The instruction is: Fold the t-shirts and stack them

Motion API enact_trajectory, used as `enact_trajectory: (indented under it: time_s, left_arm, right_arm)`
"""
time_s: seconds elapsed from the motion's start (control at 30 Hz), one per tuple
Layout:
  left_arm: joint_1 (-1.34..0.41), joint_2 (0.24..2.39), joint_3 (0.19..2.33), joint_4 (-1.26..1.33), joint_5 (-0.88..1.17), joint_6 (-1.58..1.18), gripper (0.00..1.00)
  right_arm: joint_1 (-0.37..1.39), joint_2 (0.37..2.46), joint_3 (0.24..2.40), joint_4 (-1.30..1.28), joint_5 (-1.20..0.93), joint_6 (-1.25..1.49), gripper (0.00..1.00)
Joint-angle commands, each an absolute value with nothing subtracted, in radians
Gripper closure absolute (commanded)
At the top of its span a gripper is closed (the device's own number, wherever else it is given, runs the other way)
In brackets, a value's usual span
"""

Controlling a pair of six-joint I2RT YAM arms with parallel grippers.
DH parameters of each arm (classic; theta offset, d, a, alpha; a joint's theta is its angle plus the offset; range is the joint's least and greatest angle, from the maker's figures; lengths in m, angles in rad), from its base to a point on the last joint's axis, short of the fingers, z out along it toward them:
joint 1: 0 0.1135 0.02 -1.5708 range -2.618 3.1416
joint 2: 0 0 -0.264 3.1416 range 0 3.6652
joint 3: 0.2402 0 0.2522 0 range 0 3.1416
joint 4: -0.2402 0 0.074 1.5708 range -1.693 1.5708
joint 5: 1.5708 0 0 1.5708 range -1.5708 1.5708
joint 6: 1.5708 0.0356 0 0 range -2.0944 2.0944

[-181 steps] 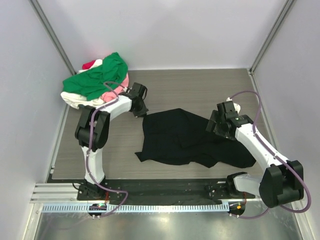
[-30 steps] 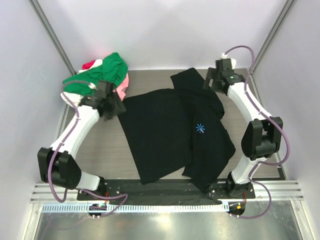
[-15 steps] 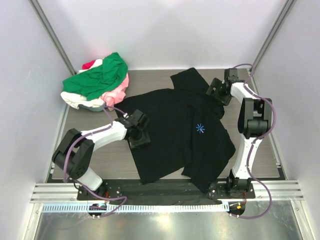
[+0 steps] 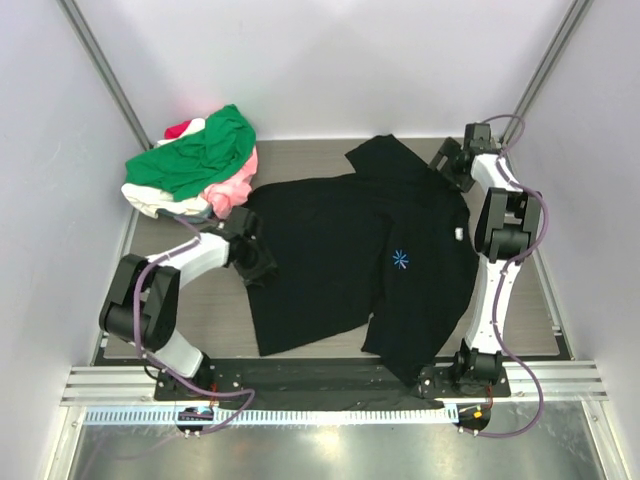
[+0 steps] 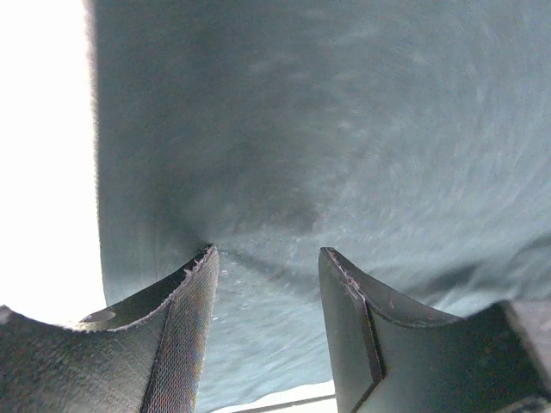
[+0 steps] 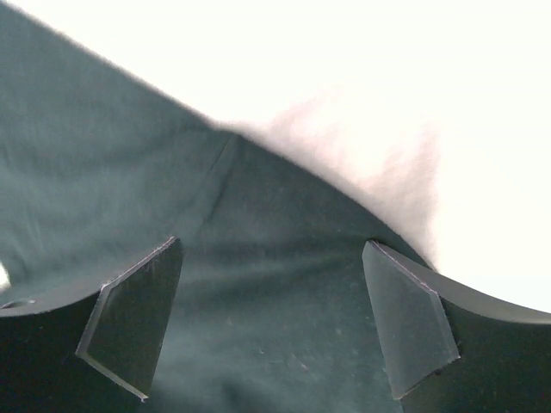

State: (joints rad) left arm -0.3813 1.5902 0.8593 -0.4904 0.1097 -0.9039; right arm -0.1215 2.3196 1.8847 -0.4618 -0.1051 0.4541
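A large black t-shirt [image 4: 340,250] lies spread out on the table, with a blue starburst logo [image 4: 401,259] and a small white tag [image 4: 458,234] showing. My left gripper [image 4: 260,268] rests on its left edge. In the left wrist view that gripper [image 5: 269,254] stands open, partly narrowed, with black cloth [image 5: 344,129] under and between its fingers. My right gripper [image 4: 447,172] is at the shirt's far right corner. The right wrist view shows this gripper [image 6: 271,245] wide open over flat black cloth [image 6: 103,172]. Green [image 4: 195,155], pink [image 4: 236,186], white [image 4: 148,200] and red [image 4: 180,128] t-shirts lie heaped at the far left.
The heap of shirts lies just behind my left arm, close to the left wall. White walls and metal posts [image 4: 100,60] close in the table. Bare wood table [image 4: 210,310] shows in front of the left arm. A metal rail [image 4: 300,380] runs along the near edge.
The left gripper has slid left and back along the shirt's left edge, its jaws narrowing. The right gripper moved toward the far right corner. The shirt's right side lies flatter and its tag now shows.
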Motion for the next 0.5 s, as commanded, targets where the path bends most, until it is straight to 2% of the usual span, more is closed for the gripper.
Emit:
enact_trajectory:
  time_s: [0.0, 0.13, 0.27, 0.47]
  left_arm:
    - [-0.227, 1.666, 0.827, -0.541, -0.014, -0.767, 0.47]
    - [-0.149, 1.707, 0.908, -0.565, 0.029, -0.735, 0.48]
    - [-0.141, 1.755, 0.979, -0.583, 0.02, -0.738, 0.48]
    - [-0.186, 1.648, 1.032, -0.653, 0.034, -0.729, 0.43]
  right_arm:
    - [-0.13, 2.437, 2.029, -0.511, -0.038, 0.42, 0.08]
    - [-0.121, 2.558, 2.216, -0.509, -0.097, 0.425, 0.08]
    - [-0.091, 2.567, 2.356, -0.512, -0.13, 0.396, 0.05]
    - [-0.048, 2.354, 2.226, -0.517, -0.045, 0.357, 0.02]
